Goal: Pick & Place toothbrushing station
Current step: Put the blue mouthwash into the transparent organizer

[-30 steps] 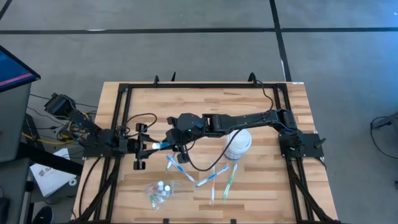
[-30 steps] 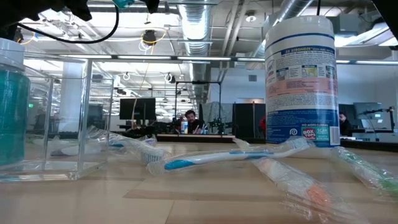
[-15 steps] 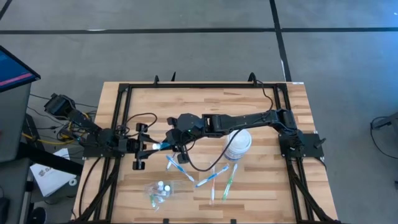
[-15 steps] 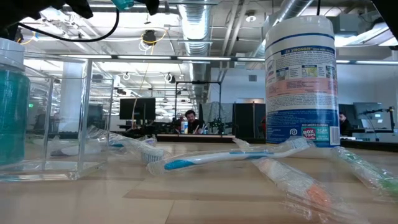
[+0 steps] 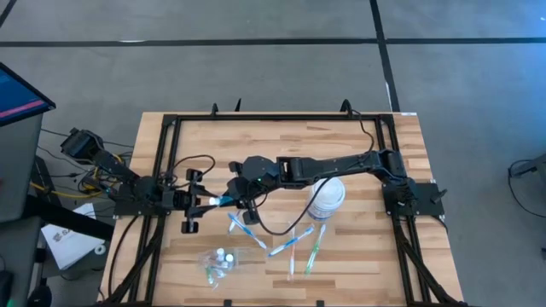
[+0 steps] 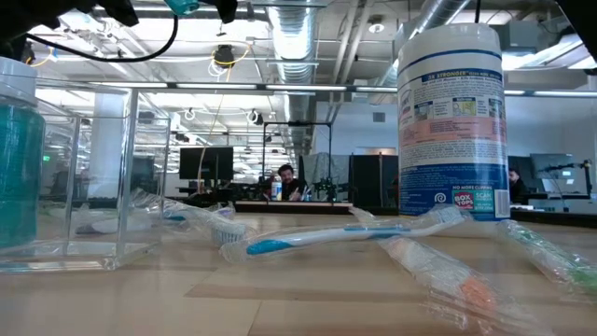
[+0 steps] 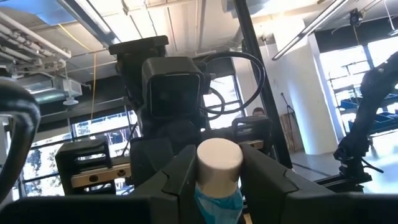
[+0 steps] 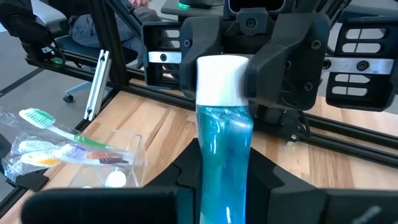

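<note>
A small blue bottle [image 5: 223, 199] with a white cap lies level in the air over the table's left middle, between my two grippers. My left gripper [image 5: 210, 201] is shut on its cap end, and my right gripper [image 5: 236, 195] on its blue body. Several slim wrapped toothbrushes [image 5: 290, 243] lie flat on the wooden table near its front edge. They also show in the low view [image 6: 345, 235]. A clear plastic container [image 5: 217, 261] with white-capped bottles in it stands at the front left. My left gripper pinches the bottle's white cap [image 8: 222, 78] between its two fingers [image 8: 283, 68], one on each side, coming level from the table's left. The bottle is clear of the table. My right gripper pinches the bottle's blue body [image 8: 224, 146] between its two fingers [image 8: 273, 186], coming level from the table's right, along the bottle. The cap end points away from it, toward my left gripper.
A white wipes canister [image 5: 327, 198] stands under my right arm, right of the toothbrushes, and looms tall in the low view [image 6: 451, 121]. A black frame [image 5: 273, 119] runs round the table. A clear box [image 6: 93, 177] and a teal bottle [image 6: 19, 159] stand near the low camera.
</note>
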`<move>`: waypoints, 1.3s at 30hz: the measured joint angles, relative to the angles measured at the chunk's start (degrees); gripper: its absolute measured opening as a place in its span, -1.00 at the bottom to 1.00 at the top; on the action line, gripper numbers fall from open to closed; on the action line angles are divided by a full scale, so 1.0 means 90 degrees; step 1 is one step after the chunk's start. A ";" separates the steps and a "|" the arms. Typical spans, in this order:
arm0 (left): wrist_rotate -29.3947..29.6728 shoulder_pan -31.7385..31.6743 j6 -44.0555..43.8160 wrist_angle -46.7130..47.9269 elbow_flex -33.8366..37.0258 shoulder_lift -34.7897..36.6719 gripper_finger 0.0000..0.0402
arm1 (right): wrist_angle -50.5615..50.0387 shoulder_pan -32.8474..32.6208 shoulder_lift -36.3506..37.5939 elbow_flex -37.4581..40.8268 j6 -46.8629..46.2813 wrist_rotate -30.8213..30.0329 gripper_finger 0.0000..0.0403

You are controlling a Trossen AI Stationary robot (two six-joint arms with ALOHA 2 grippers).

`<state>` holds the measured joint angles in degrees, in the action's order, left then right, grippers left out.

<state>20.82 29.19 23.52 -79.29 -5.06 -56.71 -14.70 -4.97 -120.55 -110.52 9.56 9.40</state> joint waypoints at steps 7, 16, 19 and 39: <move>0.0095 0.0000 0.0004 0.0030 0.0000 0.0000 -0.57 | 0.0018 -0.0010 -0.0010 0.0000 -0.0019 0.0001 -0.71; 0.0313 0.0017 -0.0055 0.0164 0.0000 -0.0009 -0.57 | -0.0196 0.0002 -0.0029 0.0000 -0.0017 -0.0035 -0.49; 0.0328 0.0015 -0.0141 0.0162 0.0000 -0.0013 -0.57 | -0.0437 0.0005 -0.0029 0.0000 -0.0012 -0.0064 -0.40; 0.0155 0.0015 -0.1116 0.1075 -0.0005 -0.0002 -0.57 | -0.2643 0.0032 0.0517 -0.0014 -0.0201 -0.0051 -0.31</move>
<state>22.21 29.32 13.48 -69.62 -5.10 -56.73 -38.49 -4.69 -115.90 -110.65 7.75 8.94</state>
